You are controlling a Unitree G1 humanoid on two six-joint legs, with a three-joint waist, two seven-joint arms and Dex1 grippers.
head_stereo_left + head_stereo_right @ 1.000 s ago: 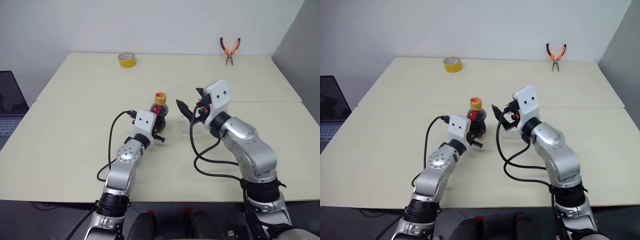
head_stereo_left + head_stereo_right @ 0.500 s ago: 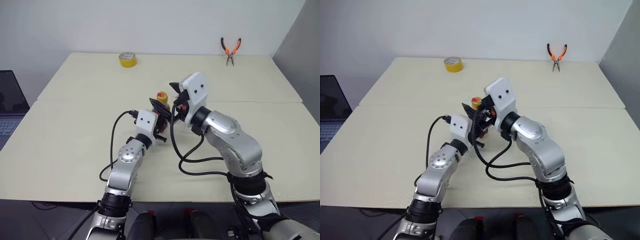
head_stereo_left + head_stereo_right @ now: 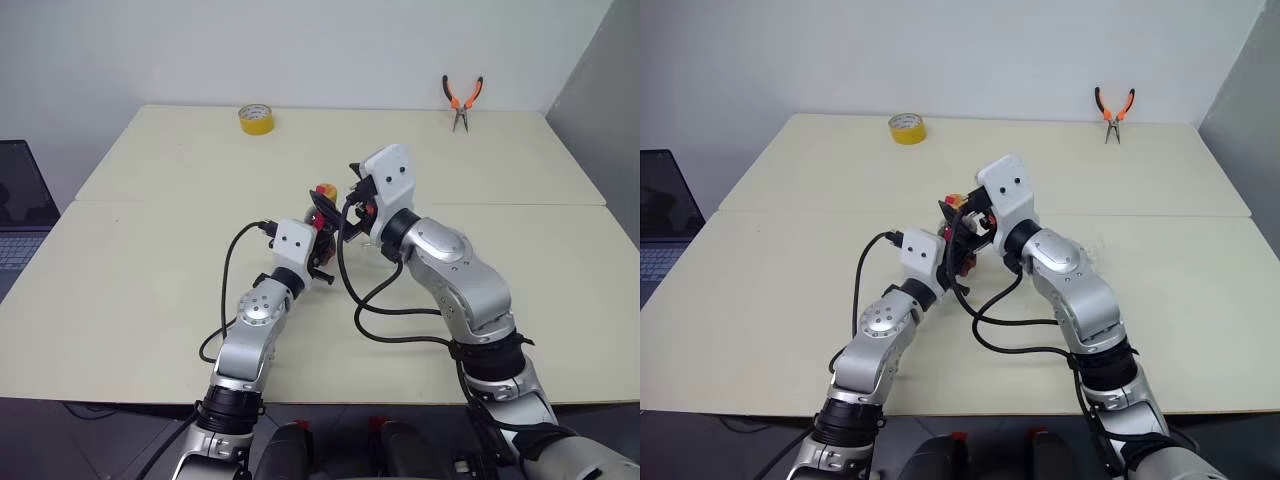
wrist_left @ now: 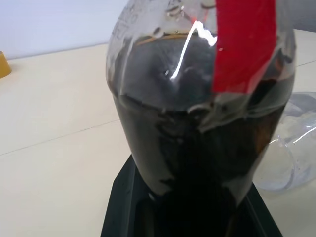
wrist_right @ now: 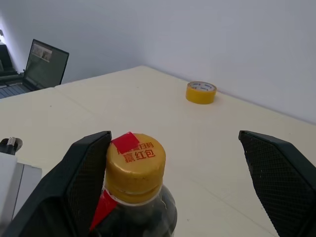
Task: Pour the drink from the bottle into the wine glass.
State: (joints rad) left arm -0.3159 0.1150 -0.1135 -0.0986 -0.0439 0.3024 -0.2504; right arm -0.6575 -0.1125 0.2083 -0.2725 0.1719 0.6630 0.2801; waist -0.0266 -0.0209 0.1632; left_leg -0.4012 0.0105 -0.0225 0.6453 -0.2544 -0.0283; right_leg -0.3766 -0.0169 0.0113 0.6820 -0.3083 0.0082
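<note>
Gripping the bottle [image 5: 134,197] at centre frame, the left gripper [image 3: 318,245] pinches its slick, yielding body; the right gripper [image 5: 177,182], jaws spread, brackets the rigid yellow cap [image 5: 135,158], the likely unscrewing hold.

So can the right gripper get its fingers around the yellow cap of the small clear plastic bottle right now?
Probably yes: the right gripper is open with the bottle's yellow cap between its fingers, nothing blocking, and the left gripper is shut on the bottle.
</note>
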